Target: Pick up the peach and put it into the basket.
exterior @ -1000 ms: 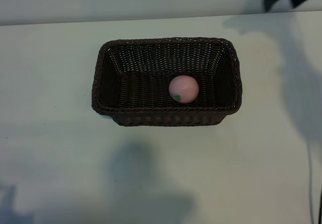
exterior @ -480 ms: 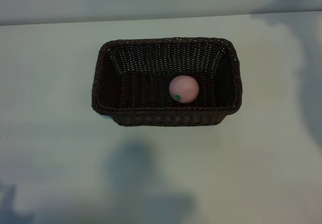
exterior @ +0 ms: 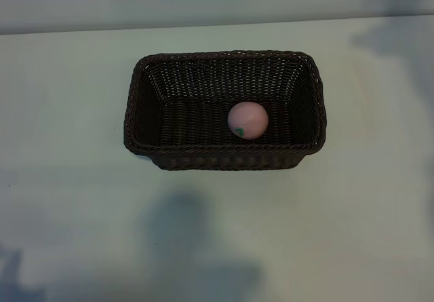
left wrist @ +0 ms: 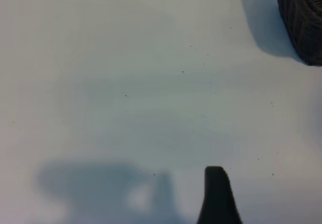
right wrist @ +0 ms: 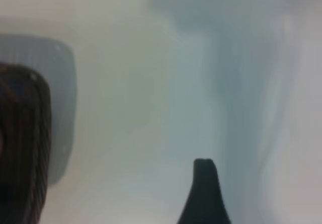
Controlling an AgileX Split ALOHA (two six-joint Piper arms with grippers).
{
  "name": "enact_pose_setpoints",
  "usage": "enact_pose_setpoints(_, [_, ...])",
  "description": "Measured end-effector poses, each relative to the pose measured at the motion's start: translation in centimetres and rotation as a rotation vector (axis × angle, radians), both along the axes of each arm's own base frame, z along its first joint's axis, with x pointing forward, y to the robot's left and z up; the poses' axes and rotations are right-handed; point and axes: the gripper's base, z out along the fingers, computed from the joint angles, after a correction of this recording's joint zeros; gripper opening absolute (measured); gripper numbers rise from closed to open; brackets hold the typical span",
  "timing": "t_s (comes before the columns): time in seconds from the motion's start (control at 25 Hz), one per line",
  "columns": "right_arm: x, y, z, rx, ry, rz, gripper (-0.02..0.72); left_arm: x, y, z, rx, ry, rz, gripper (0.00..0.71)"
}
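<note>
And here we are over the pale, flat white table [exterior: 68, 112], with the large rectangular dark-brown woven wicker basket [exterior: 224, 56] sitting square in the middle of the exterior view, its long sides running across the picture. Look inside: the small round pale-pink peach [exterior: 247, 119] is lying on the basket floor, right of centre and close to the near long wall. We can't say whether it touches that wall. Its tiny green leaf mark faces the camera, low on the fruit. Nothing is holding it.

No arm shows in the exterior view, only soft grey shadows on the tabletop: one below the basket and another up in the far right corner.

Over to the left wrist view. The left gripper [left wrist: 217, 199] shows us a single dark fingertip above bare table, with a corner of the wicker basket well apart from it at the picture's edge. Its jaws have nothing between them.

In the right wrist view, the right gripper [right wrist: 204, 194] likewise gives us one dark fingertip over the white surface, and the rounded end of the basket sits off to the side, clear of it. These jaws are spread, carrying nothing.
</note>
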Motion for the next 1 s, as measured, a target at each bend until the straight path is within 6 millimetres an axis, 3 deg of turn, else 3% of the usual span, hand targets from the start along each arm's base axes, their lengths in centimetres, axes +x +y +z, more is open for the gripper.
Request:
enact_pose_setpoints(0.28, [-11.2, 1.1, 1.6, -0.014, -0.112, -0.001, 0.526, 0.0, 0.0, 0.0, 0.0, 0.0, 0.0, 0.494])
enact_pose_setpoints(0.52, [-21.2, 2.0, 2.9, -0.018, -0.338, -0.02, 0.526, 0.0, 0.0, 0.0, 0.0, 0.0, 0.0, 0.494])
enact_pose_setpoints(0.8, [-27.9, 2.7, 1.4, -0.038, -0.561, -0.02, 0.543, 0.0, 0.0, 0.0, 0.0, 0.0, 0.0, 0.494])
enact_pose_setpoints(1.0, [-30.3, 2.8, -0.7, -0.052, -0.609, -0.017, 0.56, 0.0, 0.0, 0.0, 0.0, 0.0, 0.0, 0.494])
